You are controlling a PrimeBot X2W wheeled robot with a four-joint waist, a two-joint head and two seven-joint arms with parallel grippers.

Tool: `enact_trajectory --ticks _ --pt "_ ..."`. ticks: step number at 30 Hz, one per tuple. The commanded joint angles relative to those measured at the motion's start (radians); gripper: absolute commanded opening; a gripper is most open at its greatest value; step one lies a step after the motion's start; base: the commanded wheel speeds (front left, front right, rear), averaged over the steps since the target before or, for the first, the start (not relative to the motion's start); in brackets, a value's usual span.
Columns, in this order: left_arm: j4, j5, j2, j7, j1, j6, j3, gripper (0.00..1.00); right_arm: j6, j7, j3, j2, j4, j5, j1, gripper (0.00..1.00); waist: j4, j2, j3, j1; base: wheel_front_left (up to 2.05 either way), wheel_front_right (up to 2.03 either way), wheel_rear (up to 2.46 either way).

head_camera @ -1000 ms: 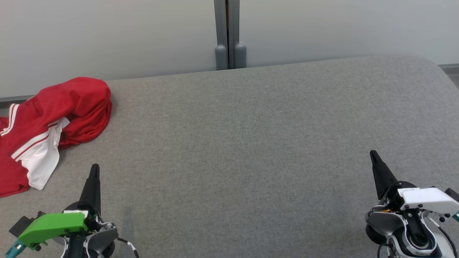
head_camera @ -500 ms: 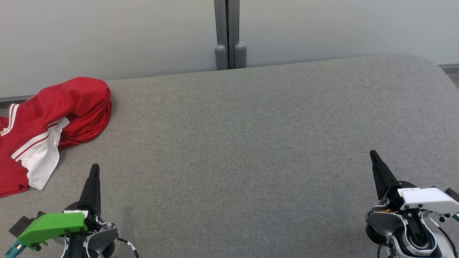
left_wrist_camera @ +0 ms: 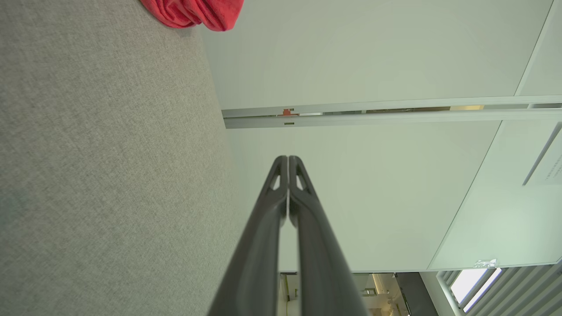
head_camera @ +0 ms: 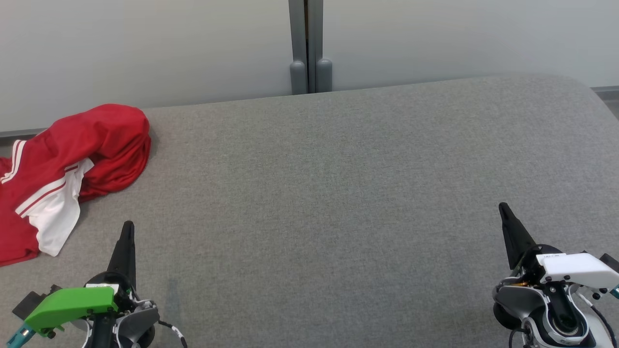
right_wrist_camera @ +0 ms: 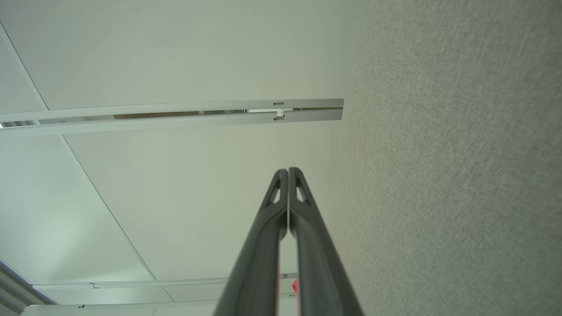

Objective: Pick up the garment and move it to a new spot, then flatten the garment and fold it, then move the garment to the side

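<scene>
- A crumpled red garment [head_camera: 96, 140] with white stripes and a white panel lies at the far left of the head view. It rests on the grey table [head_camera: 338, 193] near the back edge, and part of it runs off the left side of the frame.
- The left tool [head_camera: 126, 232] sits at the lower left, fingers pressed together and pinching nothing. It is near the garment but not touching it.
- The right tool [head_camera: 504, 212] sits at the lower right, also pressed together and empty, well apart from the garment.
- Nothing has shifted over the past second: both tools and the garment sit exactly as before.
- This suggests the task has not begun. Picking up the garment comes first, and the left tool is the nearer one.
</scene>
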Motion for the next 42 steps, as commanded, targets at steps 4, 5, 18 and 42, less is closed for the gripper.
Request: enact_trajectory --ticks 4,5,18,42 --pt "-0.001 0.004 0.009 0.000 -0.014 -0.003 0.002 0.00 0.001 0.000 0.001 -0.004 -0.006 0.002 0.011 0.00 0.000 0.0000 0.000 0.0000 0.00 0.00 0.00" --pt "-0.001 0.004 0.009 0.000 -0.014 -0.003 0.002 0.00 0.001 0.000 0.001 -0.004 -0.006 0.002 0.011 0.00 0.000 0.0000 0.000 0.0000 0.00 0.00 0.00" --pt "-0.001 0.004 0.009 0.000 -0.014 -0.003 0.002 0.00 0.001 0.000 0.001 -0.004 -0.006 0.002 0.011 0.00 0.000 0.0000 0.000 0.0000 0.00 0.00 0.00" --pt "0.008 0.162 0.000 -0.108 0.002 0.014 -0.079 1.00 0.000 -0.108 0.026 -0.004 -0.060 -0.277 0.042 1.00 0.002 0.0000 -0.001 0.0000 0.00 0.00 0.00"
